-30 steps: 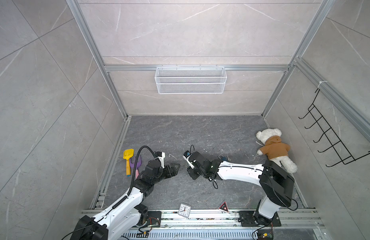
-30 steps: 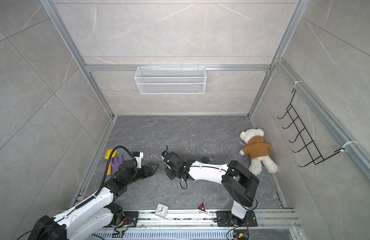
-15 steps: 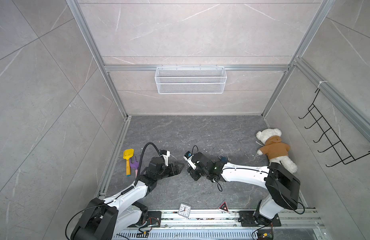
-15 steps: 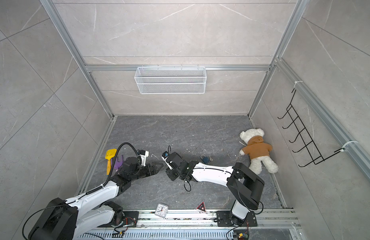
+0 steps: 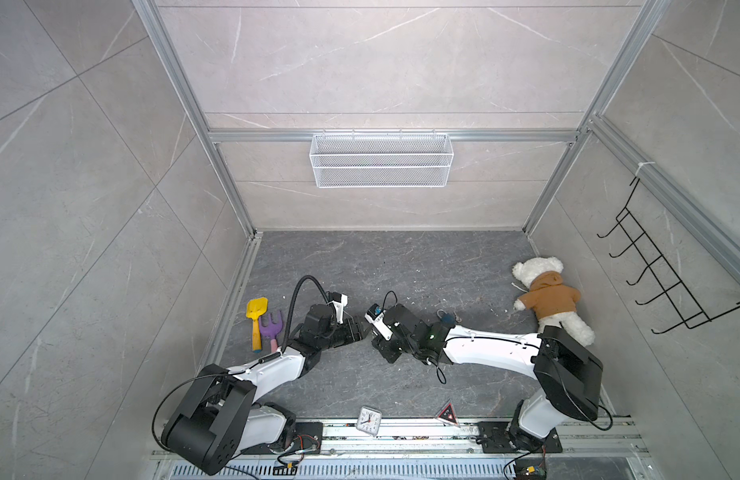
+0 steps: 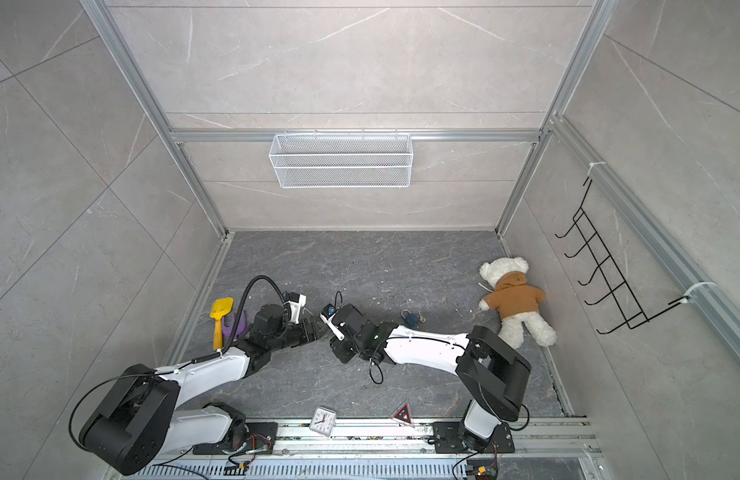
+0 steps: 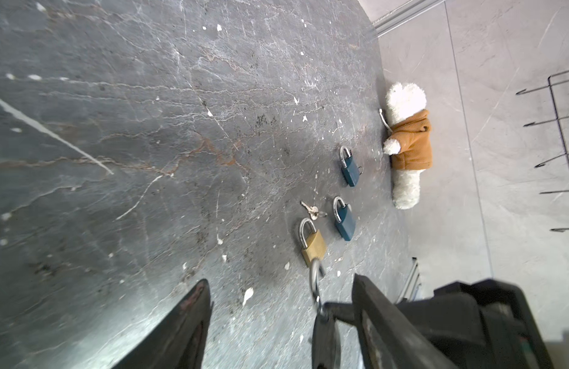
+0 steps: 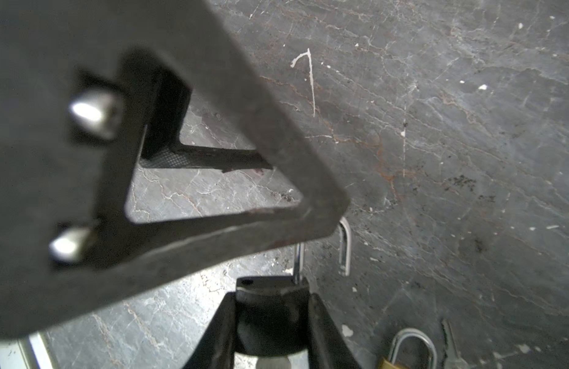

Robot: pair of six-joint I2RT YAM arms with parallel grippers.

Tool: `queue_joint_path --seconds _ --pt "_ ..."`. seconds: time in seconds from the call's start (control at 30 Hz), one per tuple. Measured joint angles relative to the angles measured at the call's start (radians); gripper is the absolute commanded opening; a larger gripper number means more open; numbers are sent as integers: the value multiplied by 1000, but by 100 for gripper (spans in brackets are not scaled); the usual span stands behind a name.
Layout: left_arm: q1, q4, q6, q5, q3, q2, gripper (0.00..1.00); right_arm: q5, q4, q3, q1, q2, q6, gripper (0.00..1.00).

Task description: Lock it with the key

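- right jaws [image 8: 272, 296] clamped on a dark padlock [image 8: 270, 332], shackle [image 8: 344, 249] popped open
- left jaws [image 7: 280, 281] spread apart with that padlock between them, not gripping it
- key [image 7: 311, 209] lies loose on the tabletop [image 7: 149, 127] farther out, between a brass padlock [image 7: 312, 244] and a blue padlock [image 7: 344, 220]
- teddy bear [image 7: 410, 143] way out past those

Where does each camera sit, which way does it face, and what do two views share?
Top views: high overhead, facing down at the floor; both arms show.
Left wrist: on the left arm, facing the teddy bear; left gripper shows.
Right wrist: on the right arm, facing the floor; right gripper grips the black padlock.
Shared: both wrist views show the brass padlock.
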Motion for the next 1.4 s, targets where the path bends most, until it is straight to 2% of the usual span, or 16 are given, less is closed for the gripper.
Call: queue_joint_path --seconds 0.13,0.23,0.33,0.47,0.57,0.83,0.97,1.03,1.17,1.4 --pt "-11 24 -10 19 22 54 52 -6 0 0 4 0 0 27" --pt "-31 43 -18 34 37 87 39 -5 0 0 7 0 0 27" --pt "-57 54 -24 41 54 110 33 -5 0 0 8 0 0 27" --pt "-84 74 -30 45 72 139 17 -5 -1 0 10 0 0 27" --pt "-92 82 -39 47 74 156 1 -1 -8 0 11 -4 0 27" --pt "-97 105 -51 58 78 158 0 15 -15 0 12 -11 0 28" --pt "-98 124 -59 54 74 152 0 27 -14 0 12 -18 5 51" --pt "-101 145 -76 40 51 136 0 29 -5 0 11 -28 7 59" --pt "-103 185 -155 -16 -8 81 0 17 51 -35 11 -85 16 64" --pt "-127 254 -287 -162 -73 -97 0 7 245 -244 6 -325 23 65"
